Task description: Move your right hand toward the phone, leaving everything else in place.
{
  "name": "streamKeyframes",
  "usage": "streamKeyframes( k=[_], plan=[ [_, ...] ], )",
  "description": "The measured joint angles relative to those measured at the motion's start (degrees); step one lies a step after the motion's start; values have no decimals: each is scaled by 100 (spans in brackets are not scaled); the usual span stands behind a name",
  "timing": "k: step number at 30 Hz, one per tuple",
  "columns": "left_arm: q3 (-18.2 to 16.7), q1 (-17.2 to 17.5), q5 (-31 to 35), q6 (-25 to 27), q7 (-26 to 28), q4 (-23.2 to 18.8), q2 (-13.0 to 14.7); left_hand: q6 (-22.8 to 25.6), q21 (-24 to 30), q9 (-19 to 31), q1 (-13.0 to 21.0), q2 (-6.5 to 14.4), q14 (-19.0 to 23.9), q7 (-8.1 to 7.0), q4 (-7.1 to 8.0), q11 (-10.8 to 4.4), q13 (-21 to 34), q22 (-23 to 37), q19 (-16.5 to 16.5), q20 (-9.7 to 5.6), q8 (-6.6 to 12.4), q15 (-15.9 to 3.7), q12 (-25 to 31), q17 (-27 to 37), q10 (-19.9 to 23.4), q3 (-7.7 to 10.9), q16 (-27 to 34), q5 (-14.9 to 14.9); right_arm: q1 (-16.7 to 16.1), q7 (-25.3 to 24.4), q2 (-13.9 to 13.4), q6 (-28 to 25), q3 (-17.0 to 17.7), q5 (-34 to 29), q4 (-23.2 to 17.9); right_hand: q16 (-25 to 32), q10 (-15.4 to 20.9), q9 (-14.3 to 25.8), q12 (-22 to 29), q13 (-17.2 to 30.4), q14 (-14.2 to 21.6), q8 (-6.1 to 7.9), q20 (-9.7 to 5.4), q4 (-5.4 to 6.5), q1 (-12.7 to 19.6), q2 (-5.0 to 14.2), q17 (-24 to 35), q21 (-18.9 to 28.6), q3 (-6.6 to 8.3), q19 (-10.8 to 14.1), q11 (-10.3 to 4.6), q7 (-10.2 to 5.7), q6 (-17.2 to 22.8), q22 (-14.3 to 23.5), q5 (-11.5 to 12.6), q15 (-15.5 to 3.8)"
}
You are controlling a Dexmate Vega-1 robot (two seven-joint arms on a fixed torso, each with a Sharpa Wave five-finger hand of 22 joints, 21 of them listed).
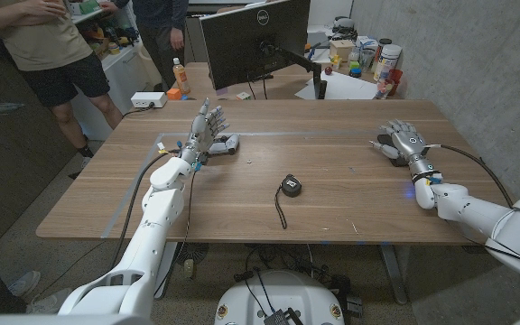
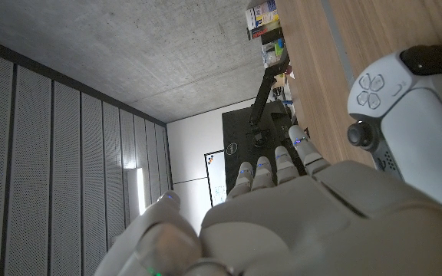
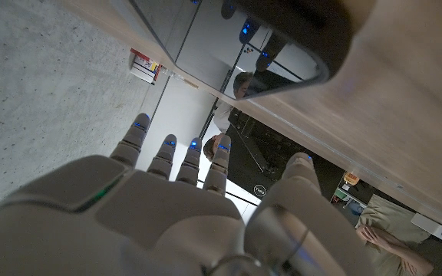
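The phone (image 1: 382, 147) is a dark glossy slab lying on the wooden table (image 1: 332, 203) at the right. My right hand (image 1: 404, 137) is right over it, fingers apart and holding nothing. In the right wrist view the phone (image 3: 282, 38) lies close beyond the thumb of my right hand (image 3: 167, 207); I cannot tell whether they touch. My left hand (image 1: 204, 126) stands upright at the table's left with fingers spread, next to a white game controller (image 1: 227, 143). The left wrist view shows the controller (image 2: 413, 115) right beside that hand (image 2: 305, 215).
A small black device with a cord (image 1: 291, 187) lies mid-table. A Dell monitor (image 1: 254, 41) stands behind the far edge, with cluttered bottles and boxes (image 1: 368, 59) on a desk at back right. People (image 1: 52, 45) stand at back left near a white box (image 1: 148, 99).
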Motion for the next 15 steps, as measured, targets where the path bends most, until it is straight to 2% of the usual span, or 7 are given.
streamKeyframes(
  k=[15],
  plan=[
    [20,-37,28,30,71,40,3,0,0,0,0,0,0,0,0,0,0,0,0,0,0,0,0,0,0,0,0,0,166,80,67,201,-293,244,277,0,-31,30,-25,0,31,-43,21,0,0,0,0,34,0,101,30,-28,-74,1,0,31]
  ],
)
